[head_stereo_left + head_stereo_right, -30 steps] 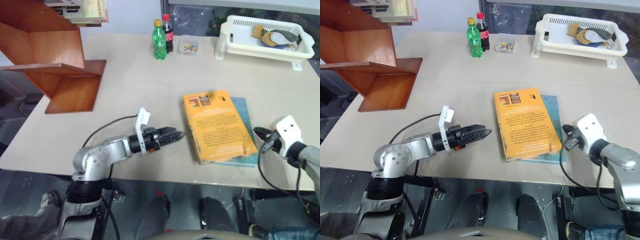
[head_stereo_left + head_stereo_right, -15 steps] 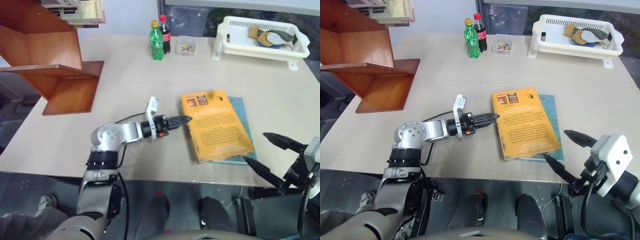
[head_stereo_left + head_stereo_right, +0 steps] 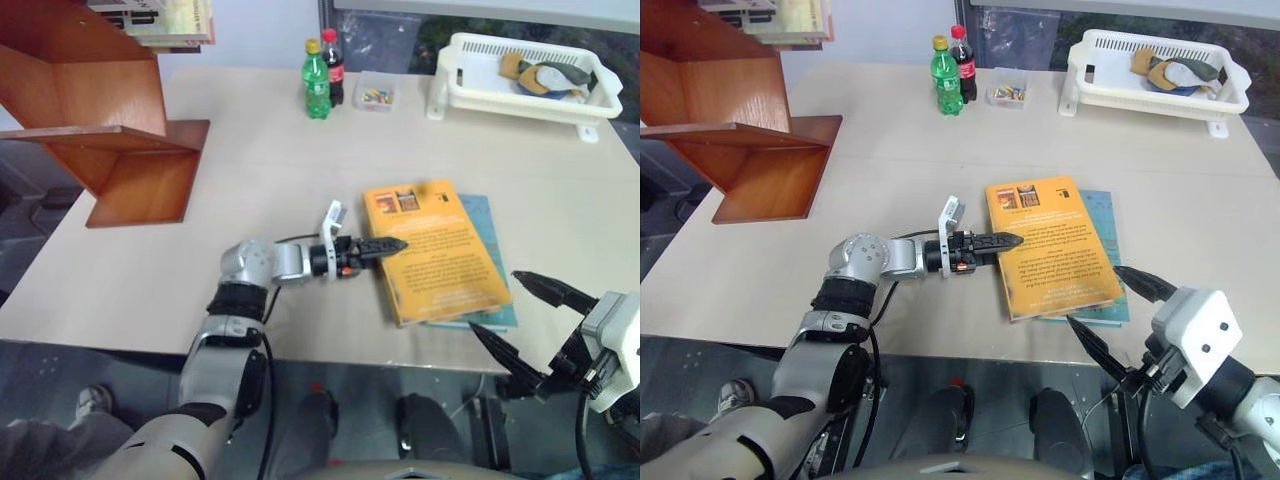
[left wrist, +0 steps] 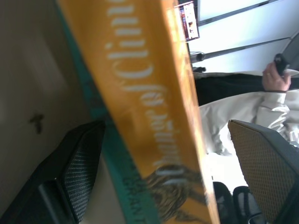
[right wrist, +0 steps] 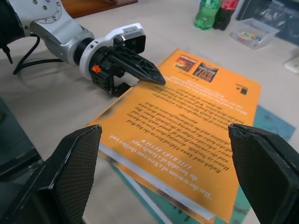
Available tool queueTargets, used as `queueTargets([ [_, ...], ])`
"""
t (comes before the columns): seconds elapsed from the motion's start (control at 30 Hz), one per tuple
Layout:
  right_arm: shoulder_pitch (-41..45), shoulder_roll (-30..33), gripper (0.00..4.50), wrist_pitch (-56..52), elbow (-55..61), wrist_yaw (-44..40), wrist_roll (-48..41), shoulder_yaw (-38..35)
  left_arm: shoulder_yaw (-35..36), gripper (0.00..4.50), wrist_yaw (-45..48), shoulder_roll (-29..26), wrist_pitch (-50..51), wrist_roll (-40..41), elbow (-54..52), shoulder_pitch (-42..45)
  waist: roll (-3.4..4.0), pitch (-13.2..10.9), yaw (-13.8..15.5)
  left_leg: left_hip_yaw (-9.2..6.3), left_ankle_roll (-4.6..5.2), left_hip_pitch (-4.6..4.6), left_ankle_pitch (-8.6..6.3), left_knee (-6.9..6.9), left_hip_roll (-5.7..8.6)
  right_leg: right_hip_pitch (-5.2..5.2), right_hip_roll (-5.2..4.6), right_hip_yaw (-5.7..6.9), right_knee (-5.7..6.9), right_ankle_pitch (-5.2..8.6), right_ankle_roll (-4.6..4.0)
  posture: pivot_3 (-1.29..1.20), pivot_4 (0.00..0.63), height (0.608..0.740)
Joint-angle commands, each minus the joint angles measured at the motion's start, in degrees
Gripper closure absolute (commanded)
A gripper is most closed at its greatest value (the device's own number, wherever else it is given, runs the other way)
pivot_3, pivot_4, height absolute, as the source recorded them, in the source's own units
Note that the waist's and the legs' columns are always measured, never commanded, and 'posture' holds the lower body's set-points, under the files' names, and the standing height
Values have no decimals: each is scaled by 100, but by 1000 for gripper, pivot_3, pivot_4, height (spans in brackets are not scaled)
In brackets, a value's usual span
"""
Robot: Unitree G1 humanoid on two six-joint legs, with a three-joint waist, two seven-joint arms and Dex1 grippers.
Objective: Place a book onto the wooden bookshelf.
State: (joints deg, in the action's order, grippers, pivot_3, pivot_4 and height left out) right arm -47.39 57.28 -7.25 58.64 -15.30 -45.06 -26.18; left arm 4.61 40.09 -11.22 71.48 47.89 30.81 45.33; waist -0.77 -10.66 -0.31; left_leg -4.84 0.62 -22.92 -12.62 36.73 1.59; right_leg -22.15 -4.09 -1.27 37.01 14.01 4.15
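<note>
Both grippers' fingers spread, empty; left gripper (image 3: pixel 1002 240) straddles book (image 3: pixel 1055 245) on teal book (image 3: pixel 1103 215)

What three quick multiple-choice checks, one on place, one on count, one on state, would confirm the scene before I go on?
1. Where does the book lie?
A. on the wooden bookshelf
B. on a teal book on the table
C. in the white basket

2. How many bottles stand at the table's far edge?
A. two
B. one
C. four

3. How is the left gripper?
A. shut beside the bottles
B. shut on a magazine
C. open astride the book's edge

Answers: 1 B, teal book shows beneath it; 2 A, a green bottle and a dark bottle; 3 C, its fingers flank the spine.
</note>
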Motion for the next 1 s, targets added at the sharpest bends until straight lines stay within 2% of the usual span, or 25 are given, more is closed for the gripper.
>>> queueTargets([
  [0.03,-240,211,58,559,136,318,149,97,104,0,161,91,-133,-120,188,172,-1,0,5,0,0,-1,0,0,0,0,0,0,-1,0,0,0,150,740],
  [0.23,-579,546,58,1045,136,676,277,217,104,0,266,226,-94,-226,321,226,-8,2,20,0,0,-2,0,1,1,0,-2,0,-2,1,2,0,150,740],
  [0.33,-474,648,0,1039,136,795,286,375,201,713,221,284,-88,-283,438,267,-9,2,39,-1,0,-3,0,1,1,0,-1,1,-2,1,2,0,150,740],
  [0.43,-229,656,0,836,136,840,316,502,258,2197,243,284,-34,-329,430,270,-18,4,42,-1,0,-3,0,2,0,0,-1,1,-3,0,1,0,150,740],
  [0.47,-98,644,0,734,136,850,297,534,282,2831,243,279,-16,-341,425,268,-19,5,45,-2,0,-3,0,2,0,0,-1,2,-3,0,1,0,150,740],
  [0.5,23,628,0,639,136,857,280,561,318,3041,231,282,-3,-349,428,268,-22,6,48,-2,0,-3,0,2,0,0,-1,2,-3,0,0,0,150,740],
  [0.53,143,603,0,534,136,847,263,579,367,3532,209,291,10,-346,427,268,-24,8,49,-2,0,-3,0,2,0,0,-1,2,-3,0,1,0,150,740],
  [0.6,299,552,0,395,136,811,272,626,458,4240,163,303,70,-324,364,239,-32,11,59,-3,0,-3,0,4,-2,1,-1,2,-3,0,0,0,150,740],
  [0.83,845,307,0,-164,136,558,262,706,941,4240,-147,165,429,-153,17,136,-37,10,63,-6,0,-4,0,5,-5,1,0,5,-3,-2,-3,0,150,740],
  [1.0,1673,83,0,-666,-74,194,167,844,1480,4240,-555,-154,487,-15,-596,106,-41,8,41,-11,0,-3,0,5,-13,1,1,5,-3,-9,-13,0,150,740],
])
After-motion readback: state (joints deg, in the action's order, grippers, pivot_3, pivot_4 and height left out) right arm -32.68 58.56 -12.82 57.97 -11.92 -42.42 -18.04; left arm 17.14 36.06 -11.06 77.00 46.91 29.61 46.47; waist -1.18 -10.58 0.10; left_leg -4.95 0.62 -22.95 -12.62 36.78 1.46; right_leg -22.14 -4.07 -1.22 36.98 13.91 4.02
